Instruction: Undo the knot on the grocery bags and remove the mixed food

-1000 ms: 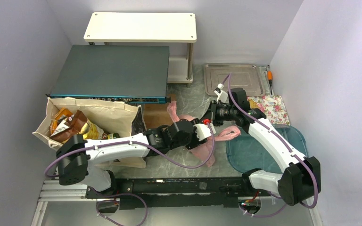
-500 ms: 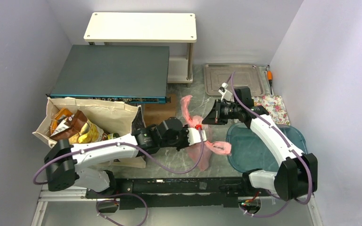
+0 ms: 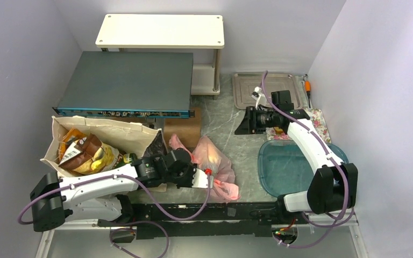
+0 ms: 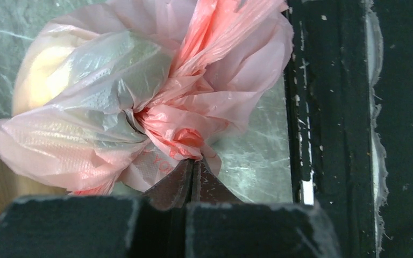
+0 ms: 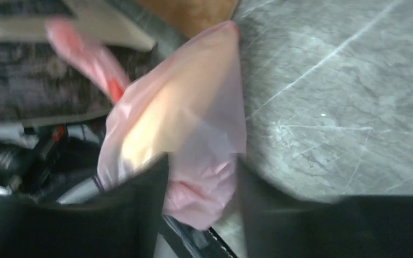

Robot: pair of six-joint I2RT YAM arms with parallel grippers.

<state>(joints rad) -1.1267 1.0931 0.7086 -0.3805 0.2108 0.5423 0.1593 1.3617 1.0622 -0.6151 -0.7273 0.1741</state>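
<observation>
The thin pink plastic bag [image 3: 215,158] lies on the grey table near the front edge, right of the beige canvas tote [image 3: 123,131]. My left gripper [image 4: 193,164] is shut on the bunched plastic at the knot [image 4: 178,134], pinching it from the near side; from above, the left gripper [image 3: 212,180] sits at the bag's near edge. Something pale yellow [image 4: 43,59] shows through the film. My right gripper [image 3: 243,121] hangs open over the table, apart from the bag, which is blurred between its fingers [image 5: 140,204]. Brown-red and orange chip bags [image 3: 80,148] stand in the tote.
A blue-green plate [image 3: 301,169] lies at the right, a metal tray [image 3: 269,88] and floral cloth [image 3: 309,121] behind it. A dark flat box [image 3: 129,80] and white shelf [image 3: 161,29] fill the back. A brown board [image 3: 185,131] lies beside the tote. A black rail [image 4: 328,107] borders the near edge.
The right gripper has let go of the bag's handle, opened and drawn back to the far right. The left gripper closed on the knot and dragged the bag toward the near left.
</observation>
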